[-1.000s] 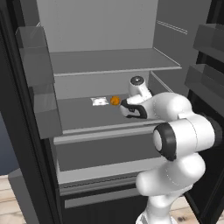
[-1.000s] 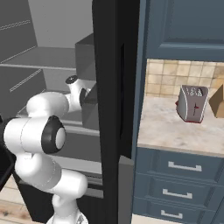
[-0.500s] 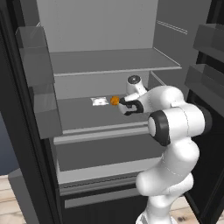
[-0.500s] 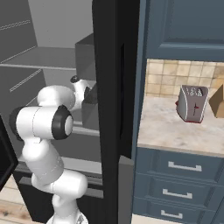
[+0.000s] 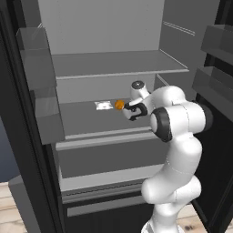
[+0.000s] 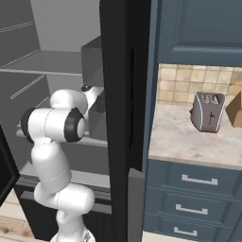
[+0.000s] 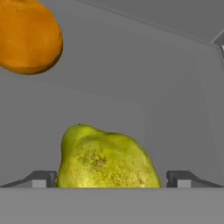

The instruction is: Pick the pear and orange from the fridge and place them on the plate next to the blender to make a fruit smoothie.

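Note:
The fridge stands open, its grey shelves in front of me. On the middle shelf lies the orange, and my gripper hovers just right of it. In the hand view the yellow-green pear sits low and close between my two fingertips, which flank it on both sides with slim gaps. My gripper is open around the pear. The orange lies beyond it at the upper left. My hand hides the pear in the left base view. Plate and blender are out of view.
A small white packet lies on the shelf left of the orange. Door bins hang on the left, more bins on the right. The black fridge door blocks the right side; beyond it, a toaster on the counter.
My arm has pushed deeper into the fridge, the elbow swinging up and in. The hand has slid slightly left toward the orange. The fruits have not moved.

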{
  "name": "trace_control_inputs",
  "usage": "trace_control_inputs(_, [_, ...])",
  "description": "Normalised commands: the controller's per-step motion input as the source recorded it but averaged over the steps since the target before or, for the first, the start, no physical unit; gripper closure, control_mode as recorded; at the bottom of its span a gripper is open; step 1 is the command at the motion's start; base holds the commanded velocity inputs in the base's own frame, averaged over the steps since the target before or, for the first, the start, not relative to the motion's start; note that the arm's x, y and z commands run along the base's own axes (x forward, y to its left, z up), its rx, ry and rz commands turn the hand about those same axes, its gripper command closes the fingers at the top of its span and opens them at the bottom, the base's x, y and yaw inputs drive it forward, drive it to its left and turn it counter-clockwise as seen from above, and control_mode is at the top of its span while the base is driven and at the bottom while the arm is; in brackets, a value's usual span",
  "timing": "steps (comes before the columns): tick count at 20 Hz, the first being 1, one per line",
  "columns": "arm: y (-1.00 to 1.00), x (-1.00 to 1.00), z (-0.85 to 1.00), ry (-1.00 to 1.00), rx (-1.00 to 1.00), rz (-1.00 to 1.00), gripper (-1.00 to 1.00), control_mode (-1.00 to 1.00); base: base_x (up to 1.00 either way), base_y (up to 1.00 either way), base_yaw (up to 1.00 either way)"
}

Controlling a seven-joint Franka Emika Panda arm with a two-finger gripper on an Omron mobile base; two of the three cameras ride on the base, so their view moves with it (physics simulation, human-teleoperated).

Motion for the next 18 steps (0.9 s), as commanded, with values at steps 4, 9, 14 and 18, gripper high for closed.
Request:
trace_control_inputs(4, [-0.19,0.0,-0.46,0.0,-0.01,0.0,-1.0,-1.0,0.0,0.0,0.0])
trace_control_inputs(9, [-0.02,-0.03,-0.53,0.0,-0.06,0.0,1.0,-1.0,0.0,0.0,0.0])
trace_control_inputs(14, [0.0,-0.52,-0.02,-0.14,-0.01,0.0,1.0,-1.0,0.0,0.0,0.0])
trace_control_inputs(18, [0.09,-1.0,0.17,-0.21,0.05,-0.01,1.0,-1.0,0.0,0.0,0.0])
